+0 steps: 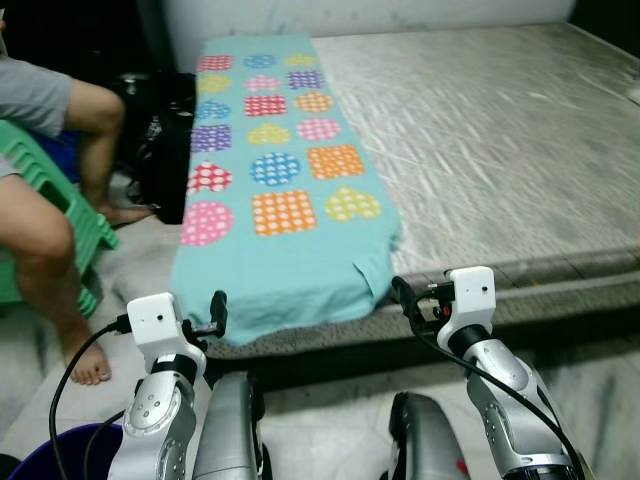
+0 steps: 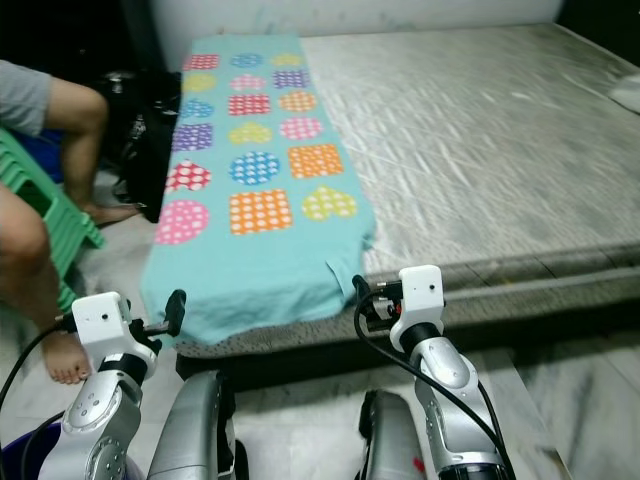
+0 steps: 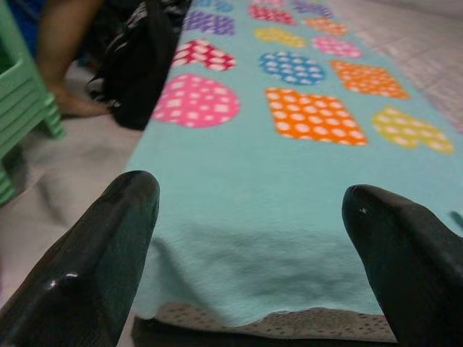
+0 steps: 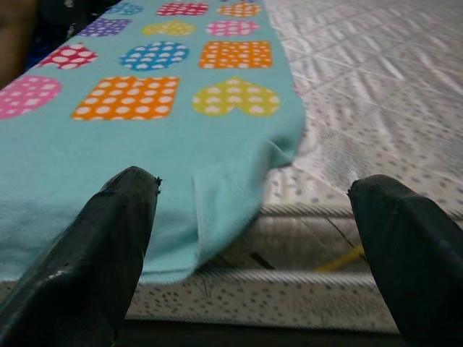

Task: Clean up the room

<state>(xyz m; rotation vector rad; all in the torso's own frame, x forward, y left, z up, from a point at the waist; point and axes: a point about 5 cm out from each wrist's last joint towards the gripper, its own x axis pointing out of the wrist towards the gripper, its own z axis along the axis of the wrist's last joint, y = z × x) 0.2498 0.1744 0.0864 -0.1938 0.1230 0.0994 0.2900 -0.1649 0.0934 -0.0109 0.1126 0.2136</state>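
- A turquoise blanket [image 1: 275, 200] printed with dotted circles, squares and hearts lies spread flat along the left part of a bare grey mattress [image 1: 500, 140], its near edge hanging a little over the mattress's front side.
- The blanket's near right corner [image 4: 239, 181] is folded under and wrinkled (the fold shows best in the right wrist view).
- The left gripper [image 1: 217, 312] is raised in front of the blanket's near left edge, just short of the cloth; its two black fingers [image 3: 94, 260] are spread wide apart with nothing between them.
- The right gripper [image 1: 403, 297] is held near the blanket's folded right corner, also apart from the cloth; its fingers [image 4: 94, 246] stand equally wide and hold nothing.
- To the robot's left a person sits on a green plastic stool [image 1: 45, 200], bare legs [image 1: 50, 260] and feet on the pale floor.
- A black bag [image 1: 165, 150] rests on the floor against the bed's left side, between the person's foot and the blanket.
- A dark blue bucket's rim [image 1: 60, 445] shows at the lower left, beside the left arm.
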